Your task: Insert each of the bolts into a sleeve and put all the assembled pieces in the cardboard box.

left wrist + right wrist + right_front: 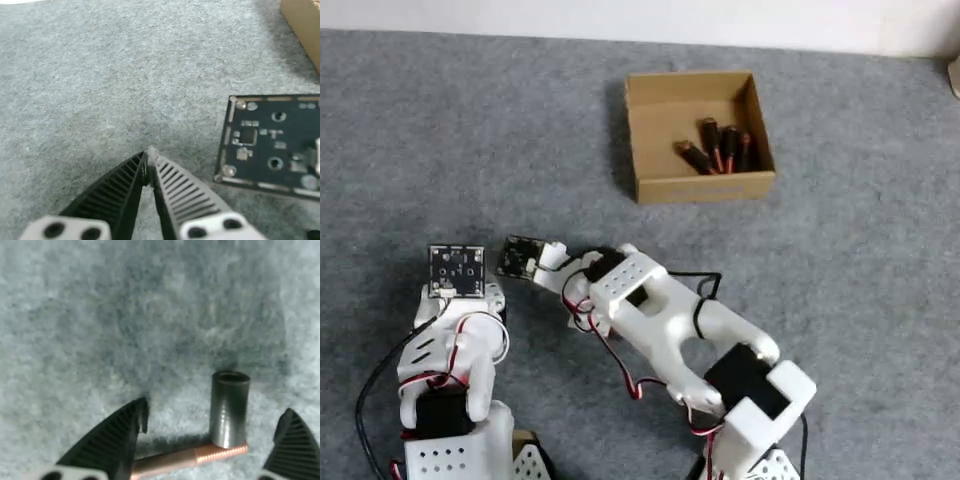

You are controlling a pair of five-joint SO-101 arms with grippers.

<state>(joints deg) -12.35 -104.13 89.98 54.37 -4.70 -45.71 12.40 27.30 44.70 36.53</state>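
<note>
A black sleeve [229,407] stands upright on the grey carpet. A copper bolt [190,458] lies flat with its threaded end at the sleeve's foot. My right gripper [215,412] is open, low over the carpet, with the sleeve and bolt between its fingers and nothing held. My left gripper [150,153] is shut and empty, pointing mostly forward over bare carpet. The cardboard box [655,105] sits at the far middle of the table, well beyond both arms, and holds several assembled pieces [720,148]. The right arm [660,305] leans toward the left arm [455,340].
The right arm's camera board [270,140] sits close beside my left gripper; the same board [525,258] is next to the left arm's board [457,270]. A corner of the box [304,22] is farther off. Grey carpet [850,260] covers the whole table.
</note>
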